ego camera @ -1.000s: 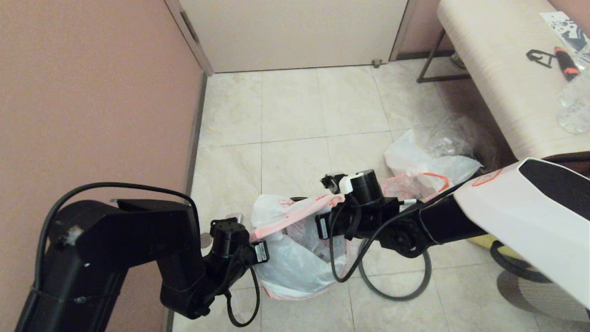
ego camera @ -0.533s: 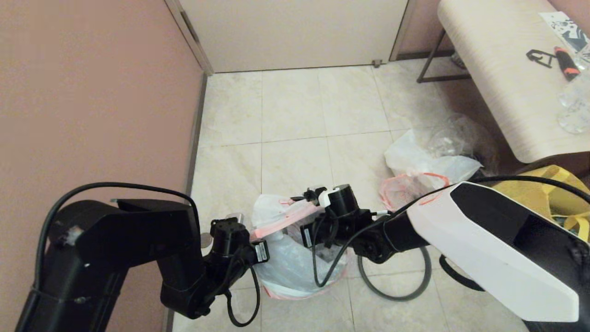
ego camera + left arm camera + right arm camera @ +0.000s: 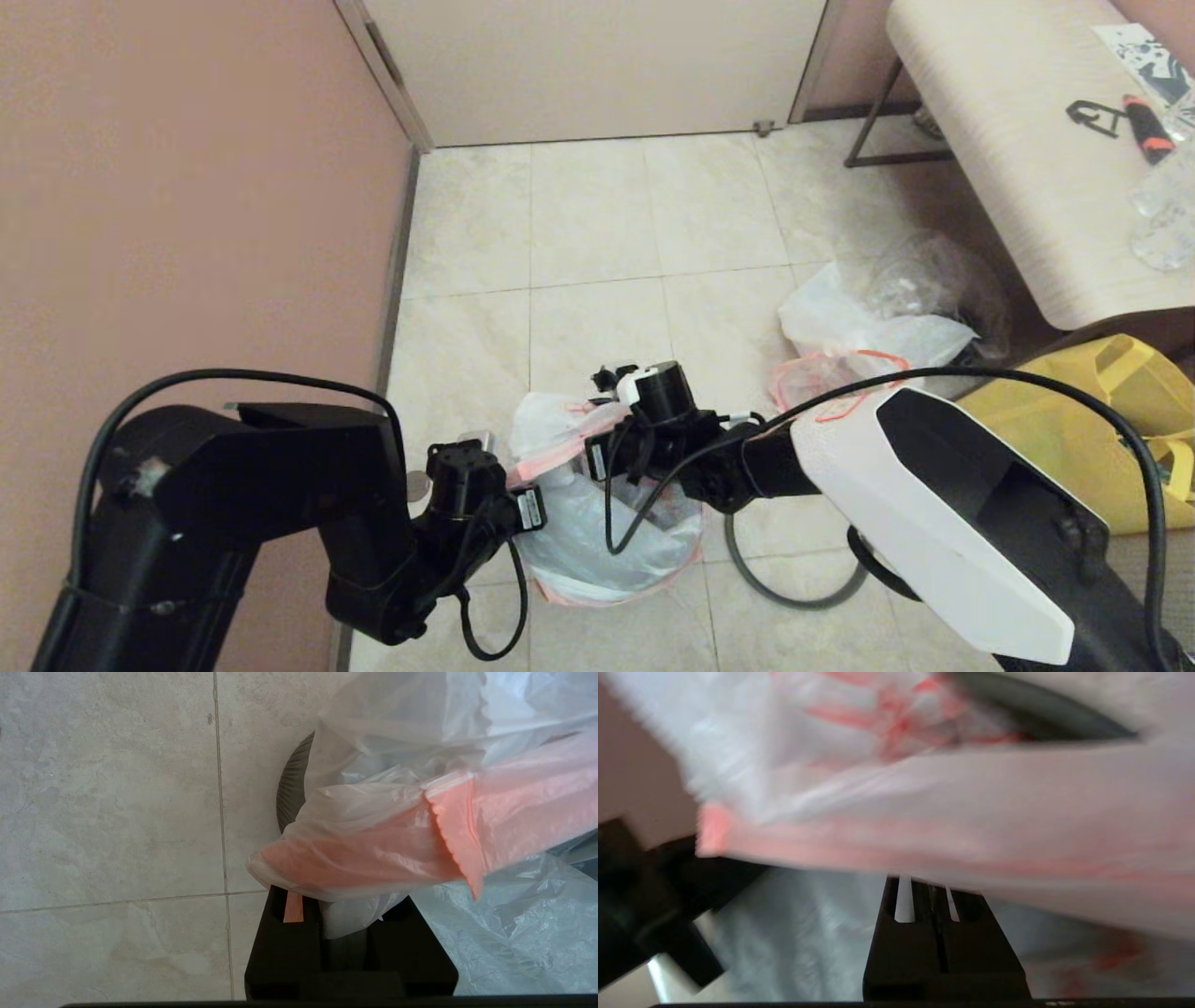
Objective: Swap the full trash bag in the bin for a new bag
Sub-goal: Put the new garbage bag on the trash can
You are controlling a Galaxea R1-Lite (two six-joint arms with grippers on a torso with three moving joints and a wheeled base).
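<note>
Right gripper point(image 3: 924, 896): clamped on the pink edge of the new bag point(image 3: 597, 523), above the bin's mouth. Left gripper point(image 3: 336, 914): pinched on the same pink edge at the bin's opposite, wall-side rim. The edge band runs gripper to gripper across the bin point(image 3: 292, 781), which stands directly below both. Full trash bag point(image 3: 859, 331): on the floor to the right, well apart.

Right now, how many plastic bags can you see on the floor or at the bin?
3: the new bag at the bin, held by both grippers; the full trash bag on the floor near the bench; a clear bag behind it. Others may be hidden.
</note>
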